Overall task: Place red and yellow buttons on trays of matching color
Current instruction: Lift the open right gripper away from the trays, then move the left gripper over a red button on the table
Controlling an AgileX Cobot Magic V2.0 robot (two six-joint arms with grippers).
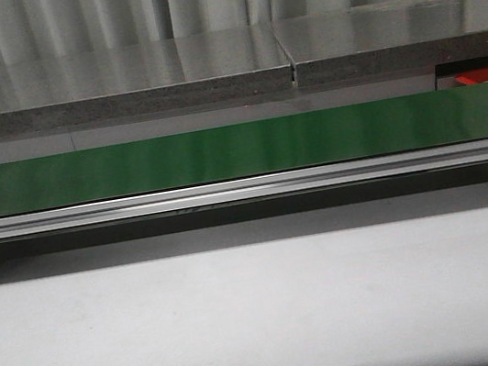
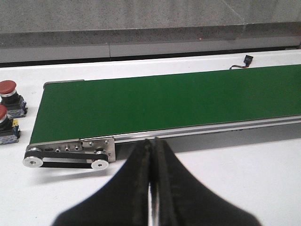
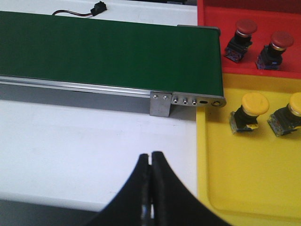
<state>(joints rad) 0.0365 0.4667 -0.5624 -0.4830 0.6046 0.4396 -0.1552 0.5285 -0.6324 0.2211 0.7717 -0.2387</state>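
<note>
Both grippers, left (image 2: 151, 188) and right (image 3: 150, 188), hang with jaws clenched on nothing, while two red buttons (image 3: 245, 28) and two yellow buttons (image 3: 254, 104) sit in matching trays.

Left gripper (image 2: 151, 188): matte black fingers (image 2: 129, 188), broad at the base and curving in to narrow tips. Right gripper (image 3: 150, 188): same black curved profile, slightly textured inner edges. No cables, screws or markings visible on either.
</note>
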